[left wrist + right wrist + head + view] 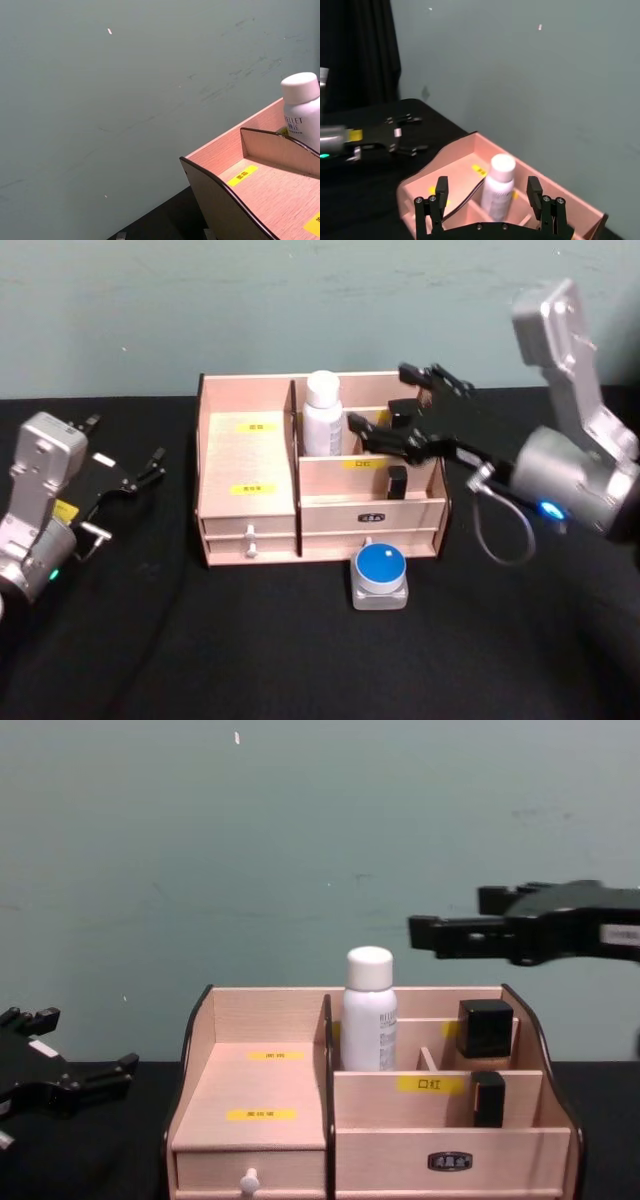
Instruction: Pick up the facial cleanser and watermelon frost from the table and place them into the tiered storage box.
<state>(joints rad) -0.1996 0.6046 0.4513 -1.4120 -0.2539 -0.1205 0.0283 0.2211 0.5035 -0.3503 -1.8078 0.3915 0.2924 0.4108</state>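
Now, nearest, the blue-lidded watermelon frost (380, 568) is seen on the black table (250, 640), just in front of the tiered storage box (370, 517), not yet lifted. Farther back, the facial cleanser (322, 418) is stood upright in a rear compartment. Above the right compartments the right gripper (385, 400) is held spread and empty. A careless dip could clip the dividers or topple the bottle. Open table is offered on either side. The left gripper (419, 134) is parked far left, spread.

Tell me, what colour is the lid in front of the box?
The lid is blue, clearest in head view.
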